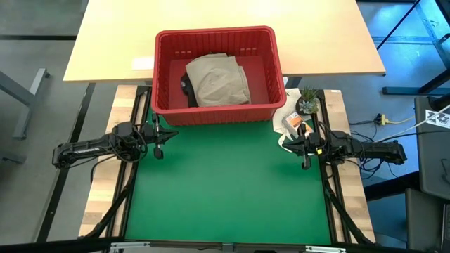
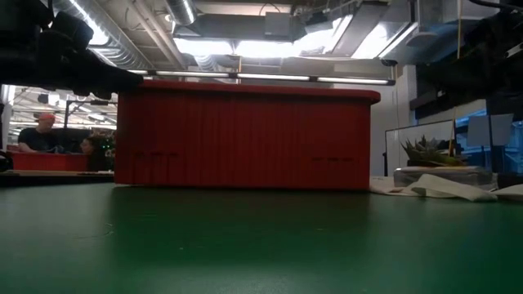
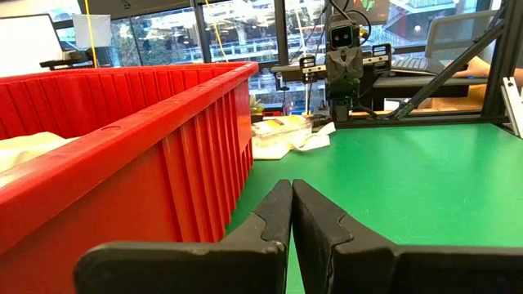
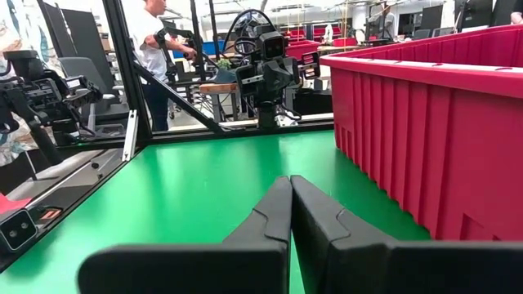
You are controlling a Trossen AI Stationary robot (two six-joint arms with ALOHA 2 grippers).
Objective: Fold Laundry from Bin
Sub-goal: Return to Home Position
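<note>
Closest to the table's front edge is just the green mat (image 1: 225,200), so this homing move looks pretty low-stress. The left gripper (image 3: 292,186) is raised by the table's left edge and the right gripper (image 4: 290,181) raised by the right edge. Both have their fingers pressed together with nothing between them.

Each one is near a front corner of the bin (image 1: 162,70). The smart play is probably to ease straight back from the red wall rather than swing sideways into it. The right one also has the white bag (image 1: 287,121) and a potted plant (image 1: 307,100) just beside it, so that's worth not snagging.

Farther back, the bin stands at the mat's far edge with the laundry (image 1: 219,79) inside. A beige-tan piece is on top, with something dark peeking out at its left.
</note>
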